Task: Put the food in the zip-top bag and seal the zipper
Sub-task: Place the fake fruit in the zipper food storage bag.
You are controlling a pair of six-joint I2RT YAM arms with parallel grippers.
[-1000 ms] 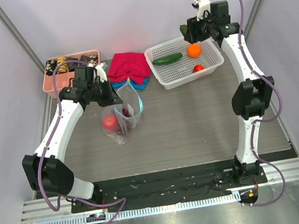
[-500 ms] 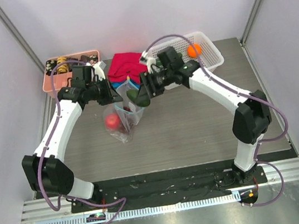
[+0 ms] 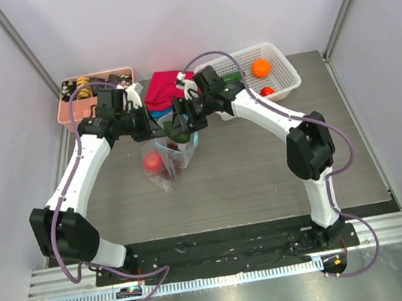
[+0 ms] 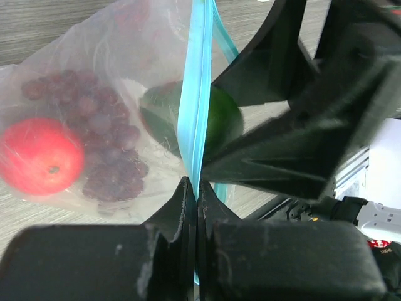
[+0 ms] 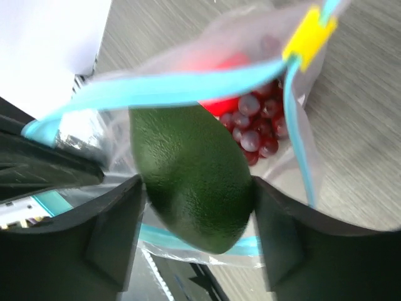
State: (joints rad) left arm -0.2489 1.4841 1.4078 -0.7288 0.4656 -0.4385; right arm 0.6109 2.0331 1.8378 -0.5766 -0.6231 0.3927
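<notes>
The clear zip-top bag (image 3: 166, 159) lies mid-table, its mouth held up. My left gripper (image 3: 154, 127) is shut on the blue zipper strip (image 4: 195, 100) at the bag's mouth. Inside are a red tomato (image 4: 41, 157) and a dark purple grape bunch (image 4: 103, 141). My right gripper (image 3: 180, 127) is opening to release a green avocado (image 5: 194, 172) into the bag's open mouth; the avocado also shows in the left wrist view (image 4: 216, 122). A yellow slider (image 5: 308, 34) sits on the zipper. A cucumber (image 3: 232, 78), an orange (image 3: 261, 68) and a small red piece (image 3: 267, 91) lie in the white basket (image 3: 288, 77).
A pink basket with rolled patterned socks stands at the back left. Folded red and blue cloths (image 3: 166, 91) lie behind the bag. The white mesh basket stands at the back right. Grey walls enclose the table on three sides.
My right arm swung from above the basket leftward to the bag, carrying the avocado into its mouth. My left gripper kept hold of the bag's mouth.
</notes>
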